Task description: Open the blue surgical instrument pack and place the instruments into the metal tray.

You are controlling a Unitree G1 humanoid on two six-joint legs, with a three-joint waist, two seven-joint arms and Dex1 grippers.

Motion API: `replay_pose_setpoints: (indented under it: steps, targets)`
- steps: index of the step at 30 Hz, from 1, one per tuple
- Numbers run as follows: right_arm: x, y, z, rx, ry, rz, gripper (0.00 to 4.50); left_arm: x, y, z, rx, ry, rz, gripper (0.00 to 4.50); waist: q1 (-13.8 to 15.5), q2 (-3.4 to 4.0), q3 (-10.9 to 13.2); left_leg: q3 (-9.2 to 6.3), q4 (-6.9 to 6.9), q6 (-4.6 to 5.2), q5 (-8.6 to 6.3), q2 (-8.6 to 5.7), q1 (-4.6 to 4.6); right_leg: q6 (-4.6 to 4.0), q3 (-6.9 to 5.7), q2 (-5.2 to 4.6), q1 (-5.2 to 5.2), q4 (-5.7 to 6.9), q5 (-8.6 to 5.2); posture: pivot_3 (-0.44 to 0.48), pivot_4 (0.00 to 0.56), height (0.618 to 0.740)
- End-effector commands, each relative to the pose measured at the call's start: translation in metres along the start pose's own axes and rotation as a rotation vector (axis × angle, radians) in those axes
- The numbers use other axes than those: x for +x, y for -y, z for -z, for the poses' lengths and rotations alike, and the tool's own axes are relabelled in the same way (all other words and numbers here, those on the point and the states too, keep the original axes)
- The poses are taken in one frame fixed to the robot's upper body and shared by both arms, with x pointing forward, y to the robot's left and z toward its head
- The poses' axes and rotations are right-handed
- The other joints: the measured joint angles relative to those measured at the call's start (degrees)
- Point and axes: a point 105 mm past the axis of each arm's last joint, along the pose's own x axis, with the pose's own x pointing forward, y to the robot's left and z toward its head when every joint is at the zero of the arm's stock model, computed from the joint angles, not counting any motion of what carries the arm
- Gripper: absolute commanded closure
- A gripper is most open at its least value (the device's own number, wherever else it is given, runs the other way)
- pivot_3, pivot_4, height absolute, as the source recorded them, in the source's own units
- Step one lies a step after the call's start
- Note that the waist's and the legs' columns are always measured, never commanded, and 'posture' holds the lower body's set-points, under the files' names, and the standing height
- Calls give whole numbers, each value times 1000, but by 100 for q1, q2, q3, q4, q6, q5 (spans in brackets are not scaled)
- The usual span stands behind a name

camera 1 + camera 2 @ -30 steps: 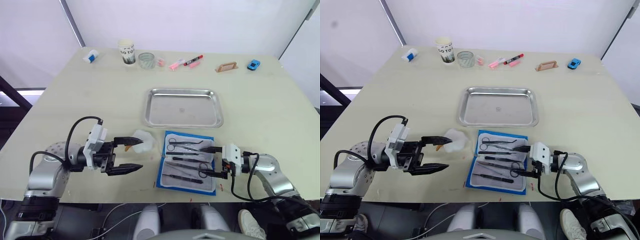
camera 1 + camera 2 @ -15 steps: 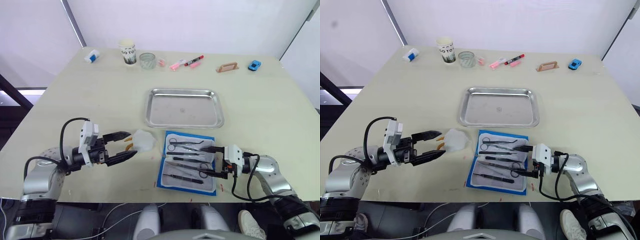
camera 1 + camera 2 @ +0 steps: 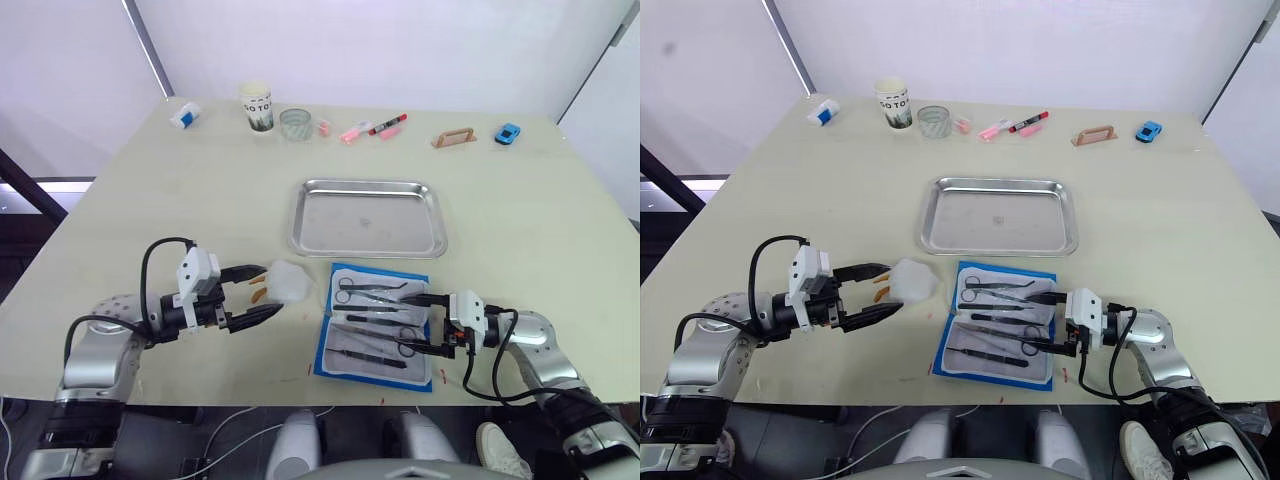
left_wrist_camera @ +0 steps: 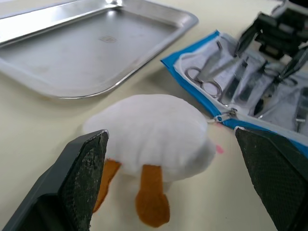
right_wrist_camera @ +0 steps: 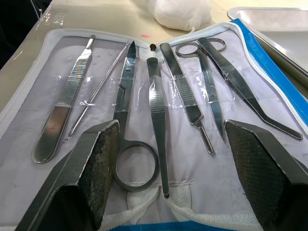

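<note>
The blue surgical instrument pack (image 3: 378, 325) lies open near the table's front edge, pale lining up. Several steel instruments (image 5: 159, 106), scissors, forceps and tweezers, sit side by side under its loops. My right gripper (image 3: 406, 324) is open at the pack's right edge, its fingers low over the instruments' handle ends and holding nothing. The metal tray (image 3: 367, 216) sits just behind the pack with nothing in it. My left gripper (image 3: 270, 291) is open to the left of the pack, its fingertips on either side of a white plush toy (image 4: 154, 132) with orange feet.
Along the far edge stand a paper cup (image 3: 256, 106), a glass (image 3: 294, 123), pink and red marker pens (image 3: 375, 127), a wooden handle (image 3: 453, 137), a blue toy car (image 3: 507, 132) and a small white and blue item (image 3: 184, 114).
My left gripper has moved right toward the white toy, and its fingers now reach beside it. The right gripper has stayed at the pack's right edge.
</note>
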Motion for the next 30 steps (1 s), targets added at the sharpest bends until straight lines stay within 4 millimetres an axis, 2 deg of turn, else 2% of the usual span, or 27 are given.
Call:
replay_pose_setpoints:
  steps: [1, 6, 12, 13, 14, 22, 25, 27, 30]
  targets:
    - [-14, -15, 45, 145, -177, 3, 872, 2, 2, -12, 56, 35, 37, 0, 0, 0, 0, 0, 0, 0, 0, 1, 0, 0, 0, -1, 0, 0, 0, 0, 150, 740]
    - [-13, -16, 46, 146, -183, -1, 872, 12, 12, -23, 55, 41, 150, 0, 7, 0, 0, -1, -2, 0, 0, 2, 0, -2, -3, -8, 0, 0, -1, 0, 150, 740]
    - [-13, -14, 44, 139, -186, -6, 872, 50, 8, -37, 102, -25, 259, 0, 10, -1, -1, 1, -3, 0, 0, -10, -2, -2, 1, -1, 2, -1, -1, 0, 150, 740]
    - [-13, -14, 43, 136, -185, -6, 752, 59, 6, -40, 129, -36, 277, 533, 11, 0, 0, 2, -2, 0, 0, -11, -1, -2, 1, 0, 2, -1, -1, 0, 150, 740]
    - [-12, -13, 43, 134, -184, -7, 752, 66, 6, -43, 151, -46, 294, 678, 16, -1, 0, 3, -2, 0, 0, -18, -3, -2, 2, 5, 3, -1, -1, 0, 150, 740]
    - [-11, -13, 41, 128, -190, -12, 752, 102, 11, -50, 246, -135, 352, 678, -60, -2, 0, 3, -1, 1, 0, -17, -6, -1, 9, 18, 3, -6, -1, 0, 150, 740]
    - [-12, -13, 41, 128, -195, -9, 752, 112, 13, -53, 271, -145, 359, 1599, -72, -2, 0, 4, -1, 1, 0, -18, -6, -1, 11, 18, 3, -6, -1, 0, 150, 740]
    - [-13, -13, 41, 129, -196, -8, 752, 115, 14, -55, 279, -142, 358, 2583, -76, 0, 1, 3, -1, 1, 0, -18, -6, 0, 11, 18, 3, -6, -1, 0, 150, 740]
    - [-13, -12, 41, 131, -197, -6, 752, 115, 13, -50, 290, -168, 349, 2583, -84, 1, 3, 2, -1, 1, 0, -17, -7, -1, 11, 18, 3, -6, -1, 0, 150, 740]
